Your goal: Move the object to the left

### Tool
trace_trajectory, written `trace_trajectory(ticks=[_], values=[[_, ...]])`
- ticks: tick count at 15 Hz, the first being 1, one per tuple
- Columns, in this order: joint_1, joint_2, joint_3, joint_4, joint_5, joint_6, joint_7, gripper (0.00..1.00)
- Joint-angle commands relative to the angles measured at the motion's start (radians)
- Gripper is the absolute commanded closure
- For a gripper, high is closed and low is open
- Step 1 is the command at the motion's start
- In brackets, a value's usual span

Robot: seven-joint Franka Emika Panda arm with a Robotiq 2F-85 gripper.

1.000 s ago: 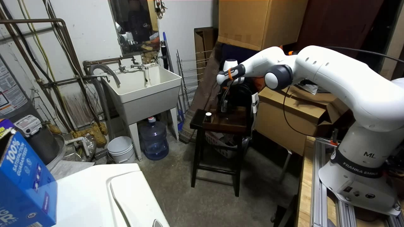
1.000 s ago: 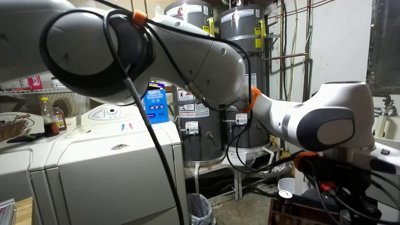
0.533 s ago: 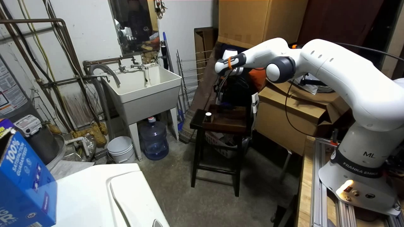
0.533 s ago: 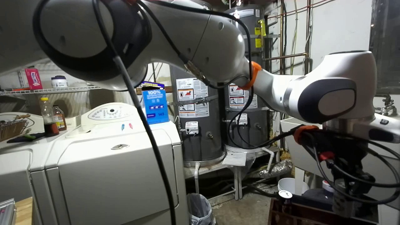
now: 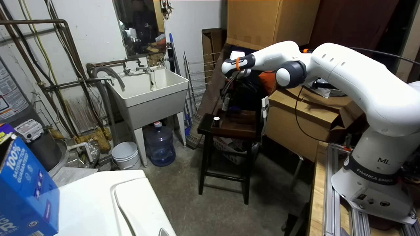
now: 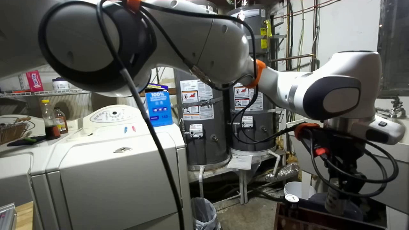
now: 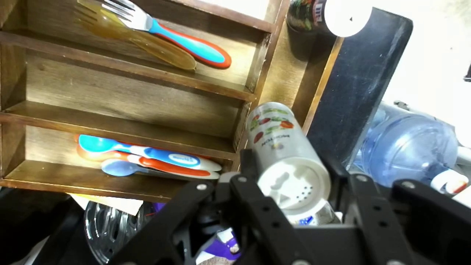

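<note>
The object is a pale whitish shaker with coloured vegetable prints [image 7: 274,129]. My gripper [image 7: 290,162] is shut on it, one finger on each side of its upper part. In the exterior views the shaker [image 6: 336,199] [image 5: 225,104] hangs upright or nearly so above a wooden compartment tray [image 7: 128,92] on a dark stool. In the wrist view its lower end appears over the tray's divider and side compartment. The tray also shows in an exterior view [image 5: 241,131]. The gripper [image 6: 345,177] is partly hidden by cables there.
A dark shaker with a white lid [image 7: 347,16] stands in the tray's side compartment, also in both exterior views [image 5: 216,119] [image 6: 291,198]. Forks [image 7: 184,42] and spoons [image 7: 165,158] lie in other compartments. The stool's dark edge [image 7: 357,70], a water jug [image 5: 159,144] and a sink [image 5: 154,101] are nearby.
My gripper has risen from low over the tray with the shaker held. In the last half second it has shifted leftward in both exterior views. The dark shaker has not moved.
</note>
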Motion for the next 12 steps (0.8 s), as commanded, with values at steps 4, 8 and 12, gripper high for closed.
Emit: trace_trajectory(ticks=[4,8,12], values=[[0.009,0.054,-0.012,0.033,0.005,0.107,0.071,0.8],[0.012,0.114,-0.025,0.056,-0.001,0.203,0.151,0.8],[0.014,0.173,-0.014,0.121,0.016,0.185,0.183,0.8]])
